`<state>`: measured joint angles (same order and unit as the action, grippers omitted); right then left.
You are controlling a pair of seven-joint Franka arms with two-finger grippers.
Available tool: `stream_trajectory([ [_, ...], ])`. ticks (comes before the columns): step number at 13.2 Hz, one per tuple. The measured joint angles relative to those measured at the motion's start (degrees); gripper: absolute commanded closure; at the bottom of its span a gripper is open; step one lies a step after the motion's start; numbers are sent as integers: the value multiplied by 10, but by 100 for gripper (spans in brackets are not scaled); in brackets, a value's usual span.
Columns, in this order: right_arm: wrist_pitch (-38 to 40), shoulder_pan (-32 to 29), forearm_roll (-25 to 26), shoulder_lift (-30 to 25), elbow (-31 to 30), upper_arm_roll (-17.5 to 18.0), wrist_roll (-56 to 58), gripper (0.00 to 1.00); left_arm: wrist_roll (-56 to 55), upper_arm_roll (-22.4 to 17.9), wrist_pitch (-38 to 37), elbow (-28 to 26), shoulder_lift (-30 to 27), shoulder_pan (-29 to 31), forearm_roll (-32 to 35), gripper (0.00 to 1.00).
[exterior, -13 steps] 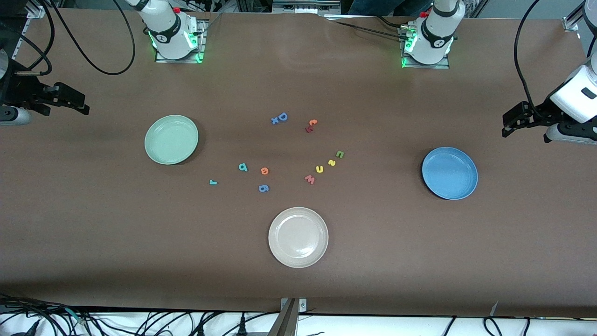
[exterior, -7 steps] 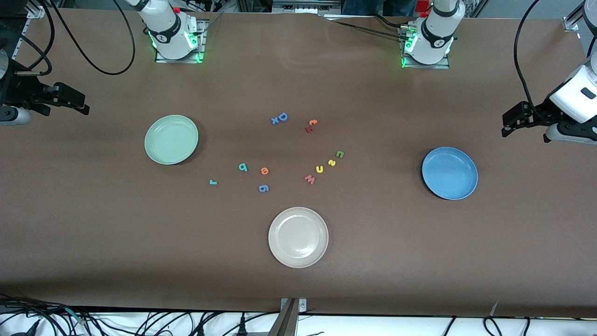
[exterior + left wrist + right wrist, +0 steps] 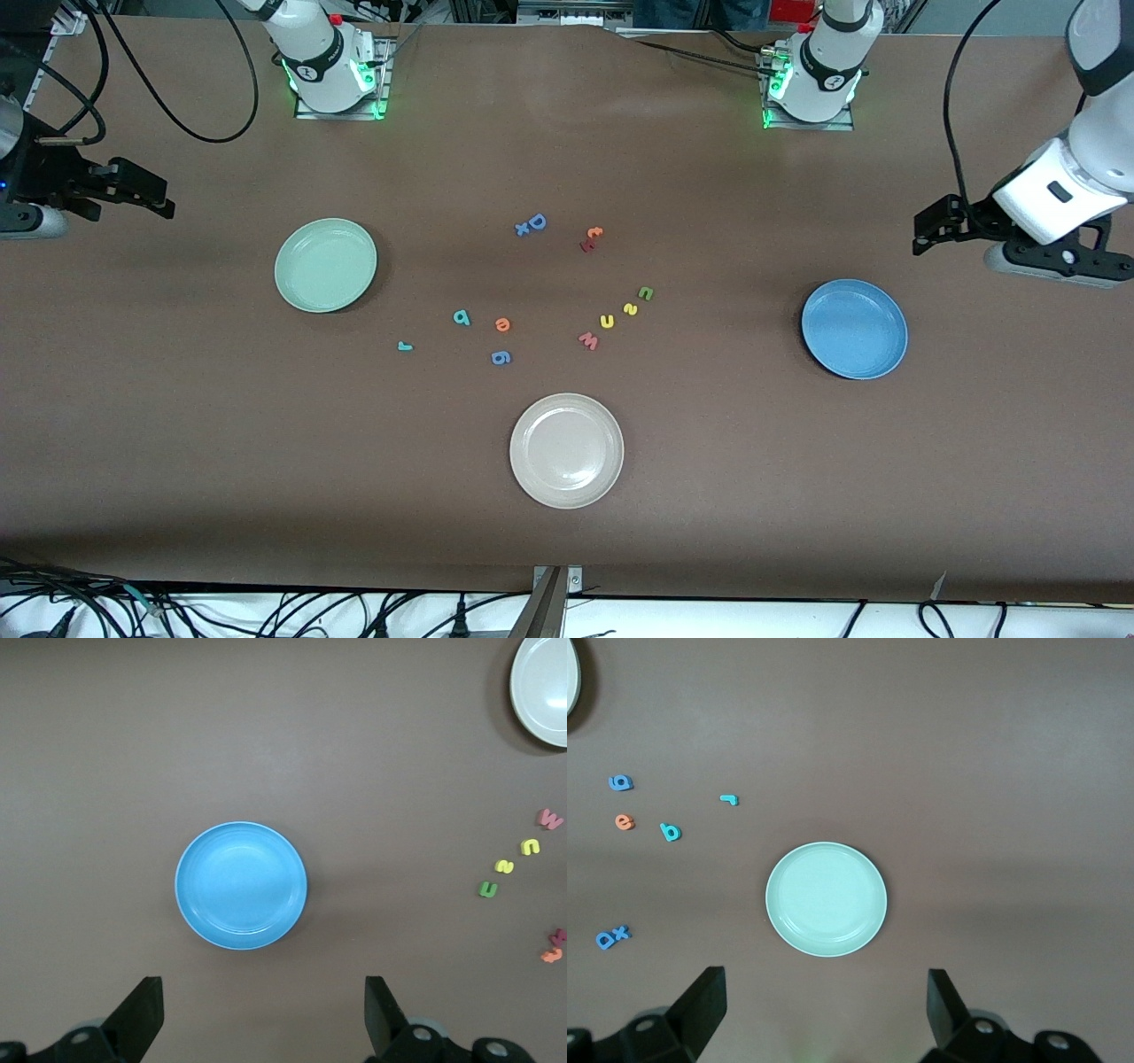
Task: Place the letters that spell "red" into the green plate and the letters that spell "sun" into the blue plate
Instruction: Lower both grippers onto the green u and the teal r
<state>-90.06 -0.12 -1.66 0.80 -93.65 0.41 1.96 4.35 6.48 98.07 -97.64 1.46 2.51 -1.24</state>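
Front view: the left gripper hangs over bare table at the left arm's end, fingers spread wide and holding nothing. The blue plate lies near it, toward the table's middle. The right gripper hangs at the right arm's end, also wide open and empty, with the green plate near it. Between the plates lie the teal r, blue d, orange e, yellow u, yellow s and green n, all on the table.

Left wrist view: the fingers stand far apart, touching nothing; the blue plate lies ahead, between their lines.

Right wrist view: the fingers are equally wide, empty; the green plate lies ahead between them.
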Motion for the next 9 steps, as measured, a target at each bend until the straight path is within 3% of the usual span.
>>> stream_trajectory([
  [4, 1, 8, 6, 23, 0, 1, 0, 0, -7, 28, 2, -9, 0, -1, 0, 0],
  [9, 6, 49, 7, 75, -1, 2, 0, 0, -12, 61, 64, -72, 39, -47, 0, 1],
])
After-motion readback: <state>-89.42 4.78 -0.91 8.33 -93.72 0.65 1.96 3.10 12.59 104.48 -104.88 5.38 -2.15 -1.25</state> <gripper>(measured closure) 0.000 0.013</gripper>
